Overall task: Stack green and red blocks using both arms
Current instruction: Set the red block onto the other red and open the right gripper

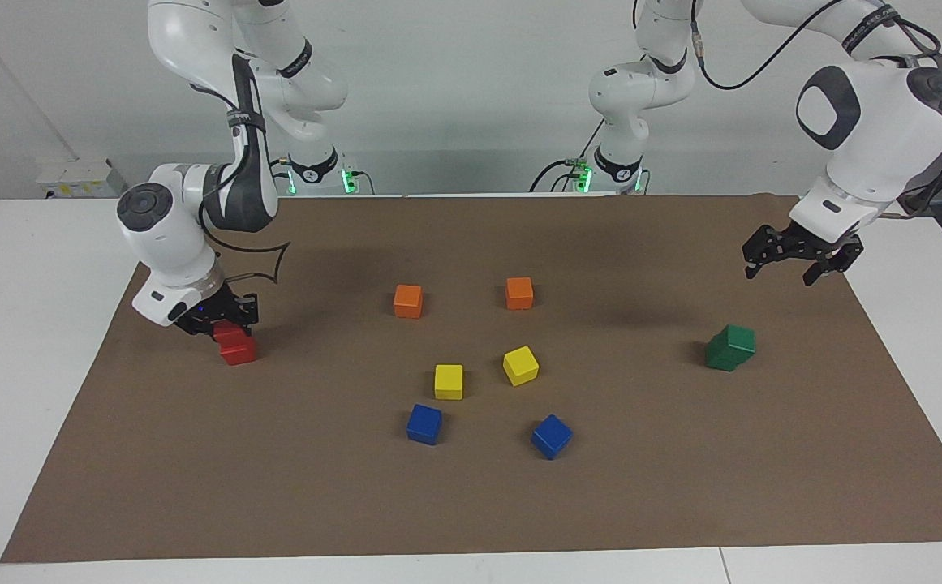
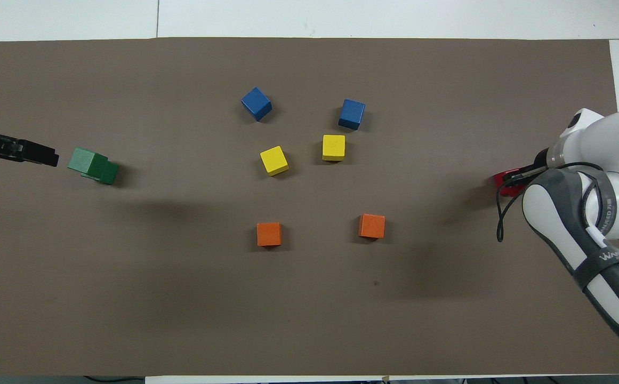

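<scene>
Two green cubes [image 1: 730, 347] stacked, askew, at left arm's end of bench. Two red cubes [image 1: 235, 344] stacked at right arm's end.

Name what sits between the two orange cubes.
Nothing: in both views, bare brown mat runs from one orange cube to the other orange cube. The yellow cubes lie farther from the robots.

The green stack [image 1: 730, 347] at the left arm's end of the desk stands clear all round, with the left pincer [image 1: 795, 264] raised above it. The red stack [image 1: 234, 344] is blocked from above by the right pincer [image 1: 221, 322]. Six loose cubes crowd the desk's middle; wide bare lanes separate them from both stacks.
</scene>
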### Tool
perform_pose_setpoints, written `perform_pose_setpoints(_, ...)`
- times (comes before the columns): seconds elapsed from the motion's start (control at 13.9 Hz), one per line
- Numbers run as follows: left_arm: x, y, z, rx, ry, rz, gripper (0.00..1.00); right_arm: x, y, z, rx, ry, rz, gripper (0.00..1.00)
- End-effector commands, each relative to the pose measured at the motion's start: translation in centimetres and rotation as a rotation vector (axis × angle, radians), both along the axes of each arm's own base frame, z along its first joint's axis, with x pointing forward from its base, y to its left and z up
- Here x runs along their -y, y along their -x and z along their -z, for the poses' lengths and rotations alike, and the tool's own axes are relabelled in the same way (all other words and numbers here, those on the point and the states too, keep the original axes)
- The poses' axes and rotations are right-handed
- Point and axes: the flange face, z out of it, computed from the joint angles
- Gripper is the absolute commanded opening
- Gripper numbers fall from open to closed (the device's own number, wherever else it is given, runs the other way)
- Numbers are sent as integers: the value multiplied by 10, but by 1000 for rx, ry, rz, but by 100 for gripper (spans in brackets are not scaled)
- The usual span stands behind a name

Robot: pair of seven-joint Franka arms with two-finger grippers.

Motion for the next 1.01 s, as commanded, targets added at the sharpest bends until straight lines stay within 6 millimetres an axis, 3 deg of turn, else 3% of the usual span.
perform_pose_setpoints(0.0, 21, 12, -11, -18, 5, -60, 100, 2, 2, 1, 14, 10, 18, 0)
perform_pose_setpoints(0.22, 39, 11, -36, -8, 5, -103, 100, 5, 2, 1, 14, 10, 23, 0)
perform_pose_setpoints(0.36, 52, 8, -39, 19, 5, -173, 100, 5, 2, 1, 14, 10, 23, 0)
perform_pose_setpoints(0.65, 58, 7, -39, 25, 5, -161, 100, 5, 2, 1, 16, 10, 26, 0)
perform_pose_setpoints(0.79, 57, 5, -38, 28, 6, -164, 100, 5, 2, 0, 17, 10, 26, 32)
perform_pose_setpoints(0.93, 56, 6, -35, 14, 6, -164, 100, 5, 2, 0, 17, 10, 27, 71)
